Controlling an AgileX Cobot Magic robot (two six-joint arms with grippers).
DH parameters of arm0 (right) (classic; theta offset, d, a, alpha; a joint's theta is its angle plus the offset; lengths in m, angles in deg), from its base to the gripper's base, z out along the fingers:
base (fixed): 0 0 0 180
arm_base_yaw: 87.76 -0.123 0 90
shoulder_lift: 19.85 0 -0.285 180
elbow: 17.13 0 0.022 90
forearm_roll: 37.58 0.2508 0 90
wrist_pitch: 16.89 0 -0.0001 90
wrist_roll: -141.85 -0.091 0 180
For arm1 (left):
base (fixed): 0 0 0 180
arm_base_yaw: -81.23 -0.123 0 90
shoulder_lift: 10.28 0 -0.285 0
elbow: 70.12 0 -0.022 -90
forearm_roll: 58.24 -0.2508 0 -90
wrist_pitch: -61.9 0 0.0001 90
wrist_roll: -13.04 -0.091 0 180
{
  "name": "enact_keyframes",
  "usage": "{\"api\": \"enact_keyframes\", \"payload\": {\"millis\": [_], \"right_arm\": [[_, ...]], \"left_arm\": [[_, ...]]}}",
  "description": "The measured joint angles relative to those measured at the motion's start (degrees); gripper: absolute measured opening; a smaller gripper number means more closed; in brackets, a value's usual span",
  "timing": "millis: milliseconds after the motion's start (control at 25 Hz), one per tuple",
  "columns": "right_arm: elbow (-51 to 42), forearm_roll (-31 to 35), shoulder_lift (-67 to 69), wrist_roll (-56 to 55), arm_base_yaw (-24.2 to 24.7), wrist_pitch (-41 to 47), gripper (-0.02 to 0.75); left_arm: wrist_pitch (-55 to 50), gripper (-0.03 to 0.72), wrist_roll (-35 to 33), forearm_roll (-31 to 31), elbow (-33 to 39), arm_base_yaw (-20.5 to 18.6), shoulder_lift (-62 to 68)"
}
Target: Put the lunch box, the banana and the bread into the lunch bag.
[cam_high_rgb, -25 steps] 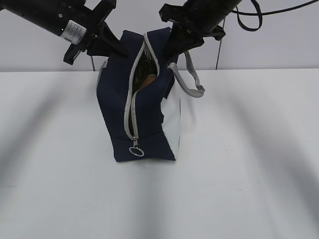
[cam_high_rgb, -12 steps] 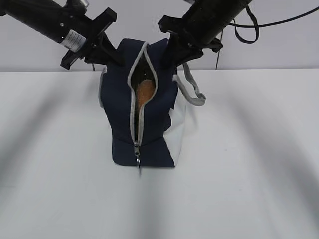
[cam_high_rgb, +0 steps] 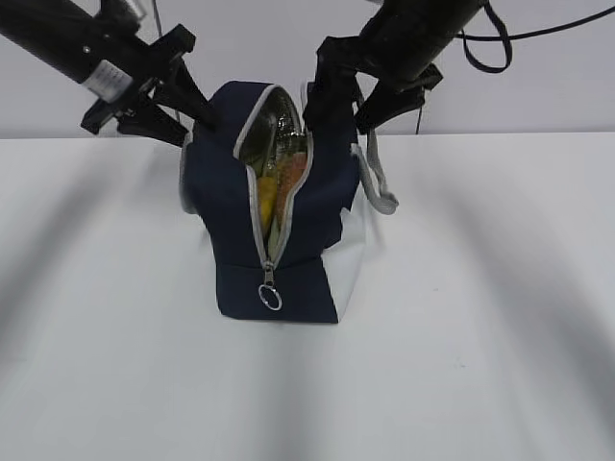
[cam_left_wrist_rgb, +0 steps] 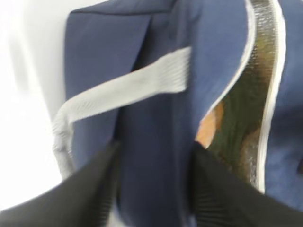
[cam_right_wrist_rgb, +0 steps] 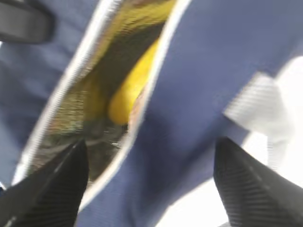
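The navy lunch bag (cam_high_rgb: 226, 192) stands upright on the table with its zipper open at the top. Inside the silver lining, the yellow banana (cam_high_rgb: 266, 197) (cam_right_wrist_rgb: 132, 90) lies beside the golden-brown bread (cam_high_rgb: 292, 171) (cam_left_wrist_rgb: 208, 127). A dull green surface shows deeper in the opening, and I cannot tell whether it is the lunch box. My left gripper (cam_high_rgb: 197, 130) (cam_left_wrist_rgb: 154, 189) is open, with the bag's left wall between its fingers. On the other side, my right gripper (cam_high_rgb: 334, 125) (cam_right_wrist_rgb: 151, 189) is open wide across the right rim.
The white table (cam_high_rgb: 480, 288) spreads out all round the bag. A grey strap handle (cam_high_rgb: 377, 178) hangs over the bag's right side. The zipper's ring pull (cam_high_rgb: 270, 299) dangles low on the near end. A black cable (cam_high_rgb: 500, 43) loops behind the right arm.
Both grippers were shut on the bag's top edges and have opened. The bag's mouth now gapes wider, showing the banana as well as the bread. The left arm has drawn back to the left.
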State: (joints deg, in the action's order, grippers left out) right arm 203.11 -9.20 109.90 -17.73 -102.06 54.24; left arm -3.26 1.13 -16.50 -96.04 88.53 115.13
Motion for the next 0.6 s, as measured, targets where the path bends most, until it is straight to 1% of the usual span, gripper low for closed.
{"api": "enact_keyframes", "payload": {"millis": [40,120,240,360,440,600], "right_arm": [[0.00,-1.31,-0.69,0.10,0.00,0.00,0.611],[0.00,-3.68,-2.29,0.10,0.00,0.00,0.610],[0.00,-7.78,-5.94,-0.25,-0.34,0.00,0.606],[-0.05,-11.52,-9.22,-0.96,-1.56,0.11,0.602],[-0.84,-13.95,-11.23,-1.25,-3.76,0.11,0.595],[-3.97,-19.64,-15.13,-1.34,-10.05,0.35,0.591]], "left_arm": [[-0.92,0.369,0.00,-0.26,-0.47,-0.49,-0.23],[-2.50,0.405,0.00,-0.62,-1.40,-1.53,-1.28],[-4.27,0.422,0.00,-0.90,-2.72,-2.40,-4.17],[-4.84,0.426,0.00,-2.46,-3.58,-2.58,-7.45],[-5.30,0.426,0.00,-4.53,-3.71,-2.58,-9.44],[-5.69,0.427,0.00,-7.84,-3.71,-2.58,-12.78]]}}
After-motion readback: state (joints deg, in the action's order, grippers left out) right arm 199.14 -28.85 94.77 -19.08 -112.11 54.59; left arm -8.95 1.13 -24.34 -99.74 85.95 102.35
